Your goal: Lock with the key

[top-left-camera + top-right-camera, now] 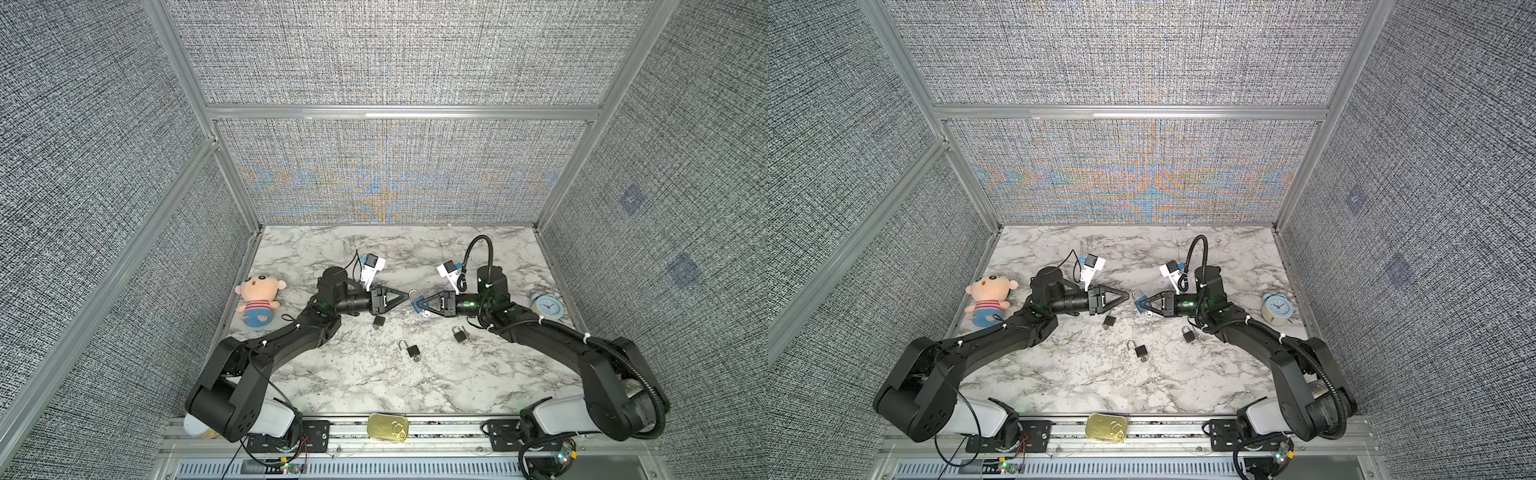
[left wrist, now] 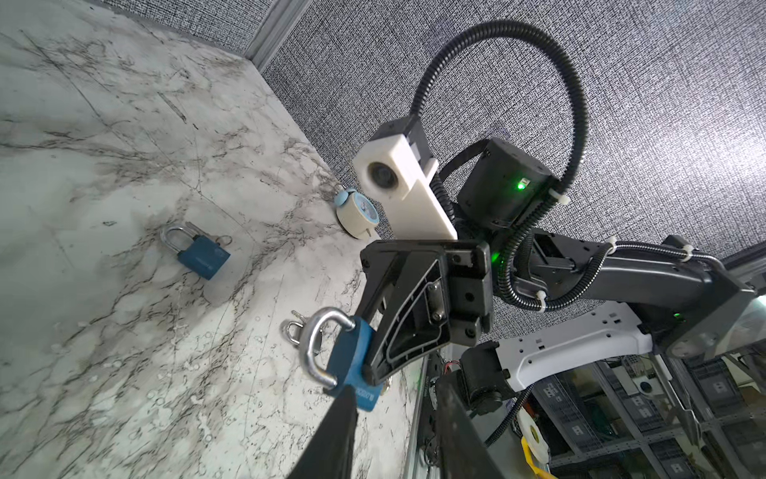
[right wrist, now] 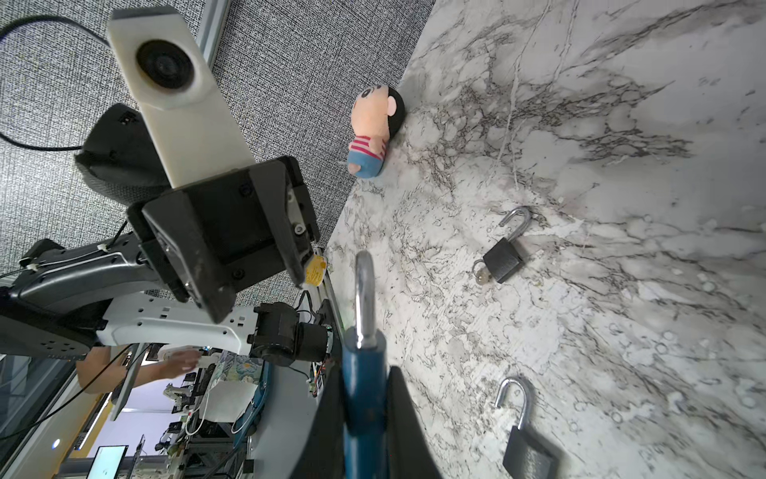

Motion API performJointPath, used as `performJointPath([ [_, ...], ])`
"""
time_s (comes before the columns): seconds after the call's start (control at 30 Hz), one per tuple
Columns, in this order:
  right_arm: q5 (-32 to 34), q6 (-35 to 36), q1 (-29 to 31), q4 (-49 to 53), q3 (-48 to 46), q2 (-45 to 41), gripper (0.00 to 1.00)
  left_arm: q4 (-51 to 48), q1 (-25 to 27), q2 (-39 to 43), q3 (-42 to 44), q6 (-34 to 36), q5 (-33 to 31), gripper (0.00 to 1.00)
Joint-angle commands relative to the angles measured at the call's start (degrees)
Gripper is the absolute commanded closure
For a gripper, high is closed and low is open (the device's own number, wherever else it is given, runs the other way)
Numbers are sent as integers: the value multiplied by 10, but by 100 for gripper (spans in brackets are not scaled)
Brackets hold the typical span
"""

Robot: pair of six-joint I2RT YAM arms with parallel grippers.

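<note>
One blue padlock (image 1: 416,303) hangs above the marble table's (image 1: 374,382) middle, clamped between the right gripper's (image 1: 419,308) fingers. Facing it over the same table middle, the left gripper (image 1: 404,296) stands slightly parted, empty. Nearer the table's front edge lies a black padlock (image 1: 413,351), shackle open.

The blue padlock (image 2: 352,356) is hanging above the table (image 2: 124,124), clamped between the right gripper's (image 1: 417,306) fingers (image 2: 398,315), silver shackle closed; a key ring (image 2: 295,331) is showing beside it.
</note>
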State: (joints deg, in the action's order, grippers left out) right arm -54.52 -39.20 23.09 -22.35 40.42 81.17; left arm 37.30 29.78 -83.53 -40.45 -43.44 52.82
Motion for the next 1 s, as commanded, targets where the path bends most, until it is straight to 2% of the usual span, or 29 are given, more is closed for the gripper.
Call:
performJointPath([
  [0.0,-20,-13,0,-38,0,0,100,20,-2,-17,-12,4,-1,66],
  [0.3,-31,-14,4,-33,3,-7,100,75,-7,-64,-31,-29,-1,66],
  [0.47,-30,-12,4,-30,8,-3,100,94,-8,-72,-29,-36,21,70],
  [0.67,-31,-12,6,-28,15,2,100,97,-5,-75,-27,-38,39,76],
  [0.97,-30,-11,9,-21,24,4,100,96,2,-88,-30,-37,51,77],
])
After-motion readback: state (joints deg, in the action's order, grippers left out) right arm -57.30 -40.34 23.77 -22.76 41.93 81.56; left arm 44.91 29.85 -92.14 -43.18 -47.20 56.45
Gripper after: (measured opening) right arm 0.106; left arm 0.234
